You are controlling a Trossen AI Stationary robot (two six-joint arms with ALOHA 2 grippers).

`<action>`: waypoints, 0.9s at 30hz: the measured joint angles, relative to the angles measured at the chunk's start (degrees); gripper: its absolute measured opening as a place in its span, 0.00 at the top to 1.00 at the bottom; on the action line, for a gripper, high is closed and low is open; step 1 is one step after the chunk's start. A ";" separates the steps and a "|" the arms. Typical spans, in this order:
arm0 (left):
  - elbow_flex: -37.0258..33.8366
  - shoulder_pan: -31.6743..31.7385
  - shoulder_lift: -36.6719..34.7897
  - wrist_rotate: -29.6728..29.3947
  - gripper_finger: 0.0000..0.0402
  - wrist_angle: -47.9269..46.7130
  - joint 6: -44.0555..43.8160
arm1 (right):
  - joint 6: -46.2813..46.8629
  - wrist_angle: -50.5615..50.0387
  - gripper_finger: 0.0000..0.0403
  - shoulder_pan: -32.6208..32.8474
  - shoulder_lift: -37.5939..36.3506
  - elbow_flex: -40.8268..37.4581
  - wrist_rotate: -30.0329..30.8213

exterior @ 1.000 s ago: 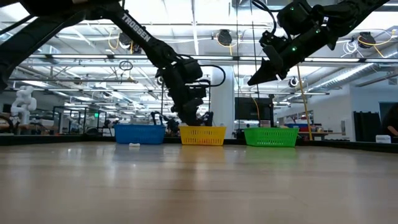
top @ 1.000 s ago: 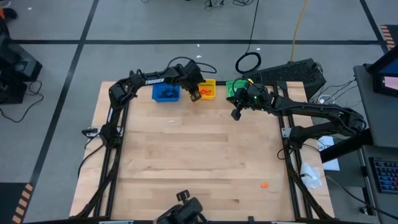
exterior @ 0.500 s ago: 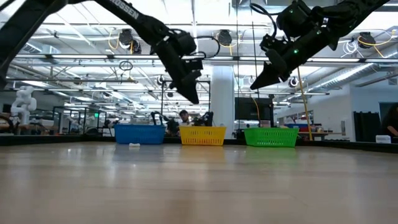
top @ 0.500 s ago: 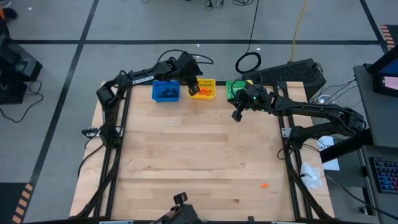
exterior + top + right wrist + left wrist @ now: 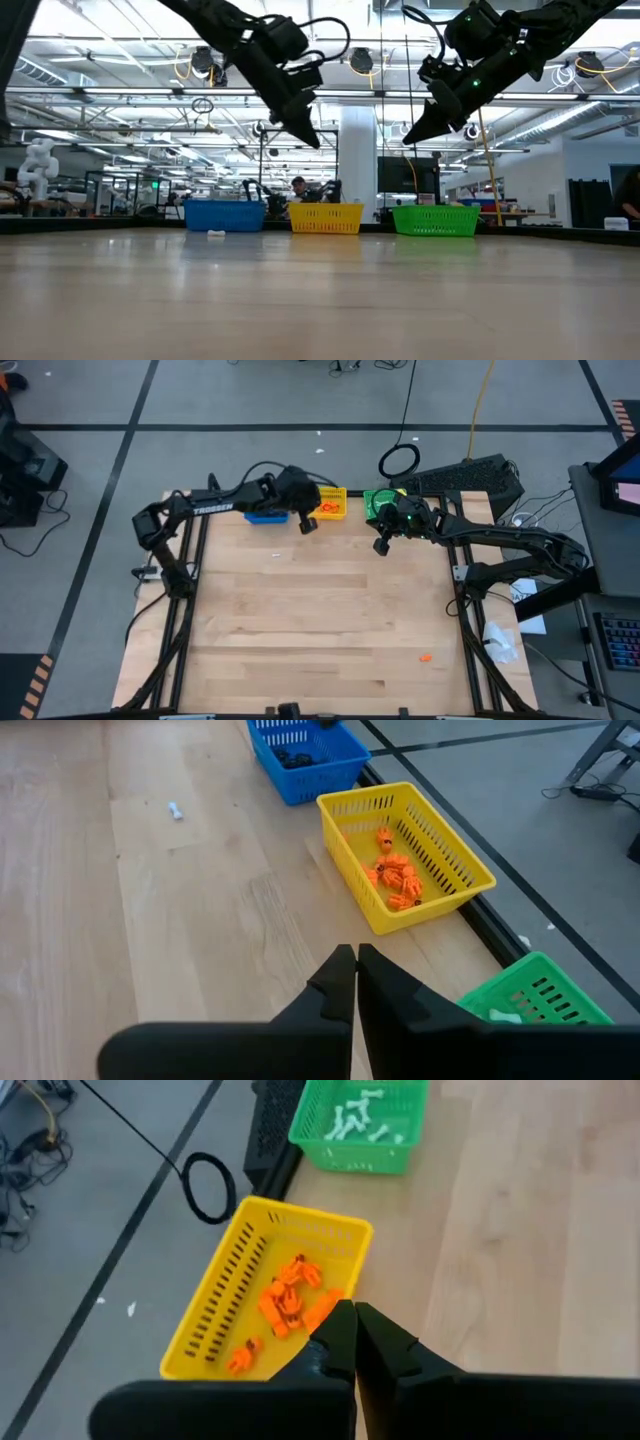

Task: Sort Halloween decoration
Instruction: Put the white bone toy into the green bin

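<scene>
With both pincers clenched empty above the table's far edge, the left gripper (image 5: 307, 525) hangs beside the yellow bin (image 5: 331, 504) of jumbled orange trinkets (image 5: 290, 1295), the right gripper (image 5: 380, 545) by the green bin (image 5: 378, 501).

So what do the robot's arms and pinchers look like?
Both arms are dark and jointed, with black cables looping along them. The left arm has white lettering on its side. The right arm has small green lights near its wrist. The left gripper and right gripper each have two pointed black fingers.
</scene>
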 joint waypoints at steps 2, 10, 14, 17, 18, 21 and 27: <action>-3.44 -0.78 -2.16 -0.14 1.00 2.40 -0.06 | 0.01 0.00 1.00 0.00 0.00 0.00 0.00; -12.51 -3.65 -11.14 0.08 1.00 -5.15 -0.03 | 0.24 0.02 1.00 0.00 0.00 0.00 -0.02; -13.95 -5.85 -15.14 -0.99 1.00 -10.89 -0.04 | 0.46 0.00 1.00 0.00 0.00 0.00 -0.02; -14.10 -7.20 -17.59 -1.24 1.00 -15.55 -0.10 | 0.48 -0.02 1.00 0.00 0.00 0.00 -0.04; -14.09 -7.66 -18.11 -1.39 1.00 -15.95 -0.12 | 0.48 -0.02 1.00 0.00 0.00 0.00 -0.02; -14.10 -8.55 -19.31 -1.63 1.00 -19.22 -0.64 | 0.66 -0.11 1.00 0.00 0.00 0.00 -0.15; -14.38 -8.84 -19.45 -1.61 1.00 -20.66 -2.08 | 0.61 5.69 1.00 0.00 1.46 -0.91 -0.35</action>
